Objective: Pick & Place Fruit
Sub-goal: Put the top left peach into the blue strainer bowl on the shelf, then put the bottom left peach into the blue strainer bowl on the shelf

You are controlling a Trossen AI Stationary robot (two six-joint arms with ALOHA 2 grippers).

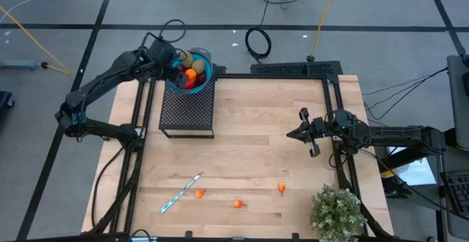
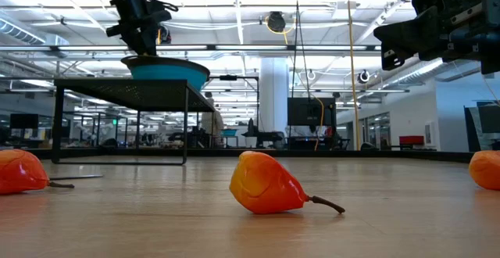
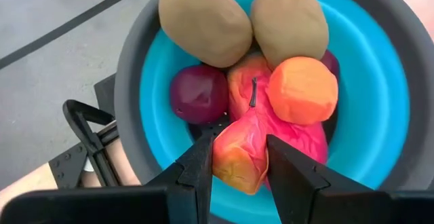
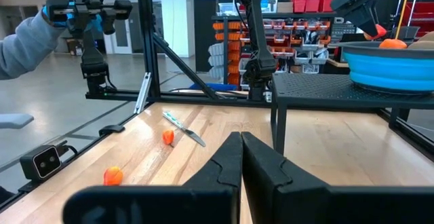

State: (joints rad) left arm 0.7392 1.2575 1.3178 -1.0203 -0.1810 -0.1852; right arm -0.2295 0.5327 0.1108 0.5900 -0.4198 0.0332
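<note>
A blue bowl point(image 1: 207, 60) stands on a black mesh stand point(image 1: 187, 114) at the table's far left. It holds two olive-brown ovals point(image 3: 203, 20), two dark red round fruits point(image 3: 198, 94), an orange piece point(image 3: 302, 89) and a pink-red piece point(image 3: 302, 139). My left gripper point(image 1: 178, 66) hangs over the bowl, shut on a red-orange fruit point(image 3: 239, 155). Three small orange fruits point(image 1: 199, 193) point(image 1: 238, 203) point(image 1: 282, 188) lie near the table's front. My right gripper point(image 1: 302, 133) is shut and idle at the right. My left gripper pinches the red-orange fruit by its two sides point(image 3: 220, 157) between its two fingers point(image 3: 201, 161), at the yellowish end. The fingers slant down into the bowl from above. The fruit sits just over the pile; whether it touches the pieces beneath, I cannot tell.
A thin silver-blue stick point(image 1: 181, 193) lies beside the front fruits. A bushy green plant point(image 1: 337, 211) stands at the front right corner. Black frame rails point(image 1: 333, 110) run along the table's sides. A person's sleeve point(image 4: 27, 41) shows beyond the table.
</note>
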